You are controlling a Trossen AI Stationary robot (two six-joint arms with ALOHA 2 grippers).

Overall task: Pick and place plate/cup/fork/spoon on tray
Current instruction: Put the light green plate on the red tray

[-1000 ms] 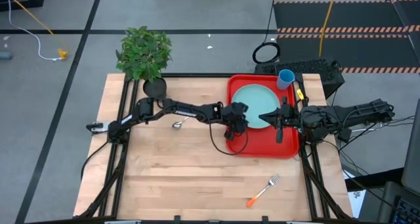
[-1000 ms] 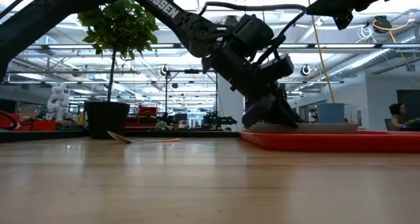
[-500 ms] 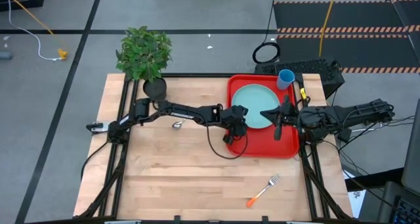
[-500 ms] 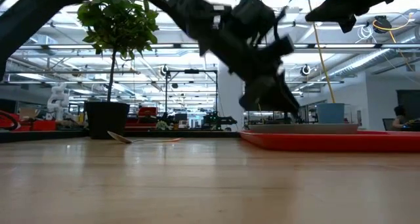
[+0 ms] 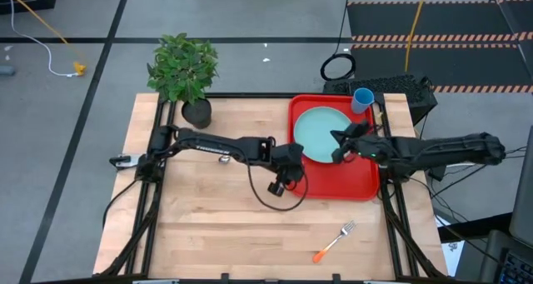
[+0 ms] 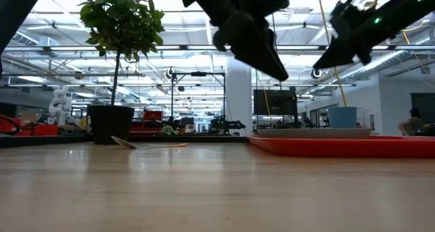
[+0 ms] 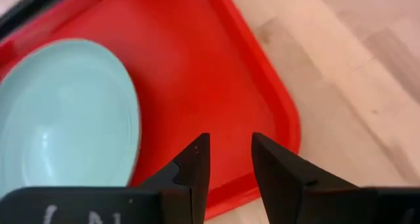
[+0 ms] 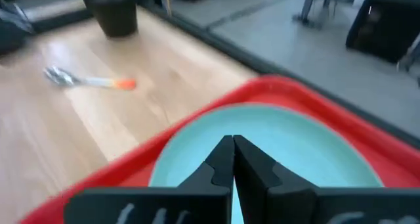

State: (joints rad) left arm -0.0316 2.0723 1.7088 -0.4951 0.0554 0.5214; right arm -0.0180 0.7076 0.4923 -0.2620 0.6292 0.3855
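Note:
The pale turquoise plate point(image 5: 321, 134) lies flat on the red tray point(image 5: 350, 180), in its far half. The blue cup point(image 5: 362, 99) stands at the tray's far right corner. The spoon point(image 8: 88, 81) lies on the table left of the tray, partly under my left arm. The fork point(image 5: 336, 241) lies near the table's front edge. My left gripper point(image 7: 230, 152) is narrowly open and empty, raised over the tray's near left corner point(image 7: 282, 119). My right gripper point(image 8: 233, 145) is shut and empty, raised above the plate's right part.
A potted plant point(image 5: 185, 72) stands at the table's far left corner. A black cable point(image 5: 271, 192) loops below my left arm's wrist. Bare wood lies between the tray and the fork.
My left gripper has risen from the plate's left rim and drawn back toward the table's near left, past the tray's left edge. My right gripper has turned and come down a little, over the plate. The plate stays flat on the tray.

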